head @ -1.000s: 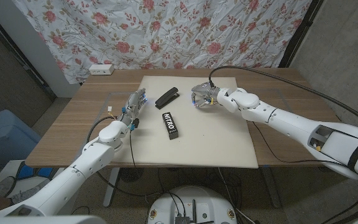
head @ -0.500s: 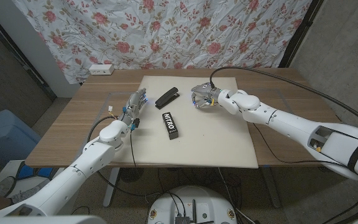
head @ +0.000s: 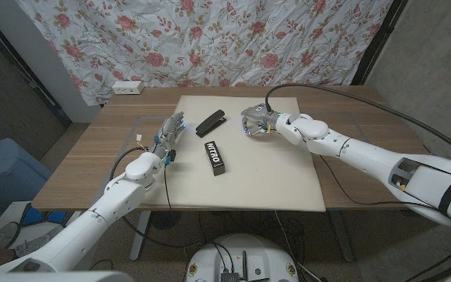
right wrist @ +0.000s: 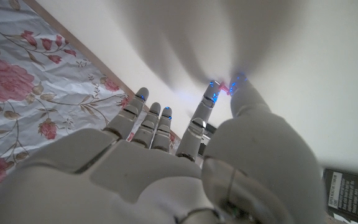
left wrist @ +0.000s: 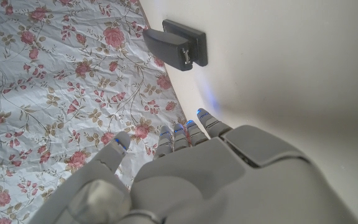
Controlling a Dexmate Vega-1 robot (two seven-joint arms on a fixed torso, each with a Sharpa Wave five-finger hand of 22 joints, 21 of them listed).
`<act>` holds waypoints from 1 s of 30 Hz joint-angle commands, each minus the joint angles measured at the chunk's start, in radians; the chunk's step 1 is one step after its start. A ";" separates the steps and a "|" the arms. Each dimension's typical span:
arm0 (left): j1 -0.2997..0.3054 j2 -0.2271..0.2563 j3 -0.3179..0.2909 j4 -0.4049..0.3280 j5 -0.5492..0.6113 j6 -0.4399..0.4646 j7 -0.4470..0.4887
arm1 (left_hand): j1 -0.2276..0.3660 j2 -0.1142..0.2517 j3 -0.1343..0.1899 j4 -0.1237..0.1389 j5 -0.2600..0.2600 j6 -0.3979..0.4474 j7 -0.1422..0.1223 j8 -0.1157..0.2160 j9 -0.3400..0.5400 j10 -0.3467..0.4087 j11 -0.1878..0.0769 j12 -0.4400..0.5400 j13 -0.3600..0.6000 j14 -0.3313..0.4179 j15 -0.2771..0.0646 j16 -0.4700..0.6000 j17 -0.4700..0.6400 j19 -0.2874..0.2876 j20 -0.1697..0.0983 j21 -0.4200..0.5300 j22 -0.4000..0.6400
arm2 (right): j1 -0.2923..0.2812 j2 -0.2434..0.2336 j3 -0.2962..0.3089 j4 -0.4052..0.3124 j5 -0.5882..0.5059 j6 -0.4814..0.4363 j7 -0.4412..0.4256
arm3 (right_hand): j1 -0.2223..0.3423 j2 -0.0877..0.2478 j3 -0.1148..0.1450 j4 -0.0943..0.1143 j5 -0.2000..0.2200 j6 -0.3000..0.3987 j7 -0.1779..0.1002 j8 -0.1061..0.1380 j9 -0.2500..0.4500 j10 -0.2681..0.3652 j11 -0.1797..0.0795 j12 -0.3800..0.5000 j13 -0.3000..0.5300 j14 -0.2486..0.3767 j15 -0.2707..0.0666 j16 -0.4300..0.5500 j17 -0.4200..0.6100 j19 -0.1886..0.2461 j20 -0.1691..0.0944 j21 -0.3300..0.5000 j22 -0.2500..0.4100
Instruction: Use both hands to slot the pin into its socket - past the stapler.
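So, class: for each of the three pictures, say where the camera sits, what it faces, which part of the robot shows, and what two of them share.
Head view: on the robot's head, looking down at the table; both arms and hands show.
Left wrist view: behind the left hand, facing the stapler.
Right wrist view: behind the right hand, facing the mat.
Shared: the stapler shows in head and left wrist views.

Head view evenly, softly lit, sharp; faint shadows on white mat [head: 249,168]. Wrist views glared pale, near hands blurred, blue fingertip glow, soft finger shadows.
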 commanded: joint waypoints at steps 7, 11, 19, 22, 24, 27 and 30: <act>0.012 0.001 -0.006 -0.007 0.000 -0.010 0.006 | -0.001 0.082 0.005 -0.001 -0.004 0.009 -0.001 -0.003 0.005 0.001 -0.010 -0.002 0.003 -0.003 0.004 -0.002 0.002 0.013 -0.028 -0.004 0.005 | 0.007 -0.002 -0.007 0.013 -0.010 0.003 -0.011 | 0.025 0.007 0.000 -0.001 0.000 0.030 -0.007 0.025 0.015 0.015 -0.008 0.002 0.003 0.008 -0.008 0.008 0.006 0.010 -0.009 -0.004 0.005; 0.014 0.000 -0.006 -0.006 -0.001 -0.016 0.004 | -0.001 0.081 0.006 -0.002 -0.004 0.010 -0.001 -0.003 0.005 0.001 -0.010 -0.002 0.003 -0.003 0.004 -0.002 0.002 0.013 -0.028 -0.005 0.005 | 0.007 -0.002 -0.008 0.014 -0.011 0.001 -0.010 | 0.030 0.009 -0.001 -0.001 0.000 0.034 -0.010 0.030 0.018 0.020 -0.015 0.002 0.003 0.009 -0.012 0.009 0.007 0.013 -0.011 -0.004 0.005; 0.017 0.003 -0.007 -0.012 0.000 -0.011 0.007 | -0.001 0.081 0.006 -0.001 -0.004 0.010 -0.002 -0.003 0.005 0.001 -0.011 -0.002 0.003 -0.003 0.003 -0.002 0.002 0.013 -0.028 -0.004 0.005 | 0.005 -0.002 -0.010 0.010 -0.015 -0.008 -0.006 | 0.036 0.015 -0.002 0.000 0.000 0.048 -0.011 0.041 0.023 0.027 -0.021 0.002 0.003 0.011 -0.017 0.011 0.010 0.016 -0.016 -0.004 0.006; 0.017 0.003 -0.007 -0.012 0.000 -0.010 0.007 | -0.001 0.081 0.007 -0.002 -0.004 0.010 -0.002 -0.003 0.005 0.002 -0.011 -0.002 0.003 -0.003 0.004 -0.002 0.002 0.013 -0.027 -0.005 0.005 | 0.002 -0.004 -0.009 0.004 -0.016 -0.012 -0.003 | 0.037 0.018 -0.003 0.002 0.001 0.052 -0.012 0.045 0.024 0.030 -0.024 0.002 0.003 0.011 -0.019 0.012 0.011 0.016 -0.018 -0.004 0.006; 0.017 0.004 -0.007 -0.014 0.001 -0.007 0.010 | -0.001 0.081 0.007 -0.002 -0.004 0.010 -0.001 -0.003 0.005 0.002 -0.012 -0.002 0.003 -0.003 0.003 -0.002 0.002 0.013 -0.028 -0.005 0.005 | 0.000 -0.004 -0.009 0.002 -0.017 -0.016 -0.002 | 0.037 0.023 -0.003 0.004 0.001 0.064 -0.010 0.051 0.026 0.034 -0.029 0.003 0.004 0.012 -0.022 0.013 0.013 0.017 -0.018 -0.005 0.006; 0.016 0.004 -0.006 -0.015 0.002 -0.005 0.009 | -0.001 0.081 0.007 -0.002 -0.004 0.010 -0.003 -0.003 0.005 0.002 -0.011 -0.002 0.003 -0.003 0.003 -0.002 0.002 0.013 -0.027 -0.004 0.005 | -0.005 -0.009 -0.007 -0.008 -0.018 -0.023 0.000 | 0.036 0.028 -0.004 0.007 0.001 0.072 -0.010 0.056 0.027 0.036 -0.029 0.003 0.004 0.012 -0.023 0.014 0.014 0.017 -0.016 -0.005 0.006; 0.015 0.002 -0.006 -0.009 0.000 -0.017 0.000 | -0.001 0.081 0.007 -0.002 -0.004 0.010 -0.002 -0.003 0.005 0.001 -0.010 -0.002 0.003 -0.003 0.003 -0.001 0.002 0.013 -0.027 -0.004 0.005 | -0.010 -0.013 -0.005 -0.016 -0.019 -0.027 0.002 | 0.035 0.035 -0.004 0.009 0.002 0.077 -0.012 0.058 0.028 0.041 -0.031 0.003 0.004 0.014 -0.025 0.015 0.015 0.016 -0.015 -0.006 0.006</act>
